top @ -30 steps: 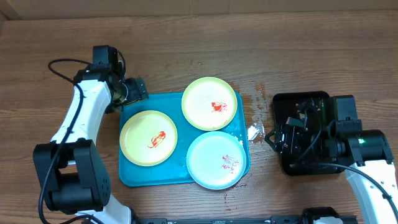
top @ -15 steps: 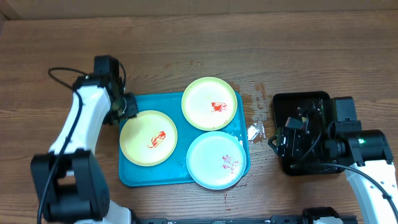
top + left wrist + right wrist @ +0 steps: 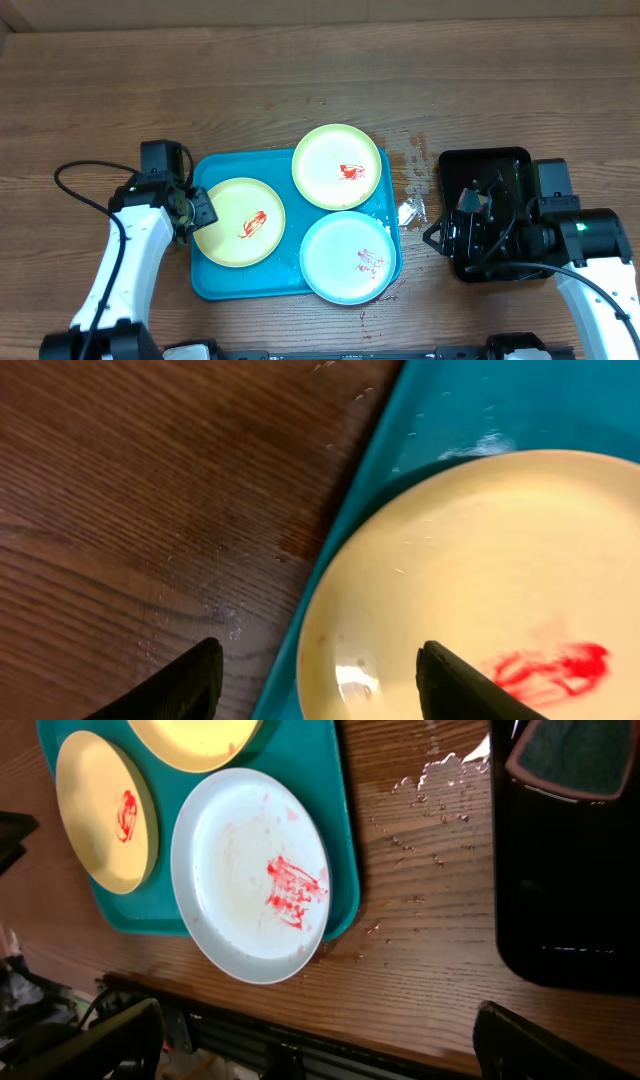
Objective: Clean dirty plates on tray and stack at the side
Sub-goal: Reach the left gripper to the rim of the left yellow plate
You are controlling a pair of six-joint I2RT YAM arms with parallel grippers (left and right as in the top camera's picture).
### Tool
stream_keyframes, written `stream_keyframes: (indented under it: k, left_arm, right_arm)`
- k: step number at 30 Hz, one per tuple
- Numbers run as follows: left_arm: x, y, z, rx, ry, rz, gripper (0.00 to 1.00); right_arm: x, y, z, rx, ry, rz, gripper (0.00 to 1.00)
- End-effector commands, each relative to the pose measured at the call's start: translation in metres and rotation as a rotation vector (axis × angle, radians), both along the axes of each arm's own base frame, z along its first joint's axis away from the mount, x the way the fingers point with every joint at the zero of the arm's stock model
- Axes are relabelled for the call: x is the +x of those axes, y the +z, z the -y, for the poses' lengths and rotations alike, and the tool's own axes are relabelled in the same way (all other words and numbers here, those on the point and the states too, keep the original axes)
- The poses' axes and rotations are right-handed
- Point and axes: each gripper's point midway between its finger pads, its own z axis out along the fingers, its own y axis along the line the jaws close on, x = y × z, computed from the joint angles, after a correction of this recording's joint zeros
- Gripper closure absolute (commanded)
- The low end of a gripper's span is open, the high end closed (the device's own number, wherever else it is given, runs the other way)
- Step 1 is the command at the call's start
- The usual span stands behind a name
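Observation:
Three plates lie on the turquoise tray [image 3: 215, 280], each with a red sauce smear: a yellow one at the left [image 3: 239, 221], a yellow one at the back [image 3: 337, 166] and a light-blue one at the front right [image 3: 350, 257]. My left gripper [image 3: 195, 215] hovers open over the left yellow plate's [image 3: 470, 570] left rim. In the left wrist view one finger is above the wood and the other above the plate, with the tray's rim [image 3: 350, 510] between them. My right gripper [image 3: 440, 232] stands open right of the tray, holding nothing; its wrist view shows the blue plate [image 3: 250, 870].
A black tray [image 3: 490, 165] sits at the right under my right arm, with a dark pad [image 3: 580, 755] in it. A shining puddle of water and drops [image 3: 412, 160] lie between the two trays. The table's front edge [image 3: 300, 1040] is close below the blue plate.
My left arm has come forward from the tray's back left corner along its left side to the left yellow plate's rim. The right arm has hardly moved.

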Motion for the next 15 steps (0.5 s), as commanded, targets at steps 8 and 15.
stream_keyframes:
  k: [8, 15]
  left_arm:
    - [0.000, -0.053, -0.004, -0.136, -0.006, -0.097, 0.55]
    - [0.005, -0.059, 0.004, -0.150, -0.059, -0.100, 0.61]
  right_arm:
    - [0.001, 0.008, -0.006, 0.041, 0.004, 0.005, 0.00]
    - [0.001, 0.008, -0.006, 0.041, 0.004, 0.006, 0.00]
